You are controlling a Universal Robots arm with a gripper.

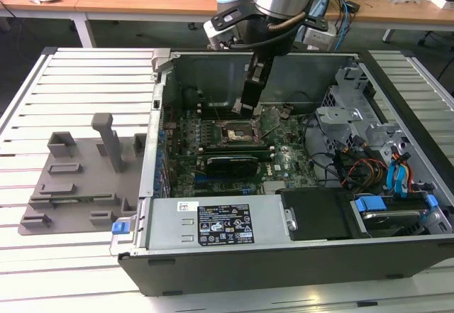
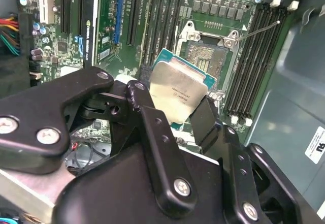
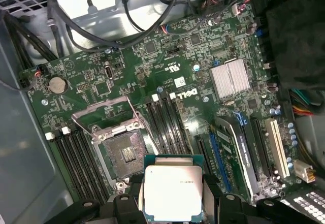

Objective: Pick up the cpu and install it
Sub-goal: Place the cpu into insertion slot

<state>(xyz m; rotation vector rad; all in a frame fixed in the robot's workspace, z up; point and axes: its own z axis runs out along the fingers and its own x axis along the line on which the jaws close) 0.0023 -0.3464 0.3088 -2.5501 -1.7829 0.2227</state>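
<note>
The gripper (image 1: 250, 99) is reaching down into the open case (image 1: 284, 274), which is lying on its side on a slatted table (image 1: 78, 79). In the exterior view it is hanging over the board (image 1: 287, 165), close above the socket (image 1: 234, 131). In both wrist views its two black fingers (image 2: 143, 102) are pinching the cpu (image 2: 177, 91) by opposite edges, with the pale metal top facing the cameras and a thin green rim showing around it. The cpu (image 3: 171, 191) is hanging clear of the board (image 3: 152, 71), near the socket (image 3: 124, 148) but not touching it. The socket's metal frame is standing swung open and its contact field is showing in the first wrist view. Black memory slots (image 3: 76, 148) are running along both sides of the socket. A silver heatsink (image 3: 231, 79) is sitting well apart from the socket on the same board, and a coin cell (image 3: 57, 85) is lying near the board's edge. In the exterior view a long black card (image 1: 230, 162) is lying across the board just beside the socket, on the side nearer the camera. Bundled wires (image 1: 355, 167) are trailing through the case toward the exterior view's right. A grey fixture (image 1: 78, 178) is resting on the table at the exterior view's left, beside the case.
</note>
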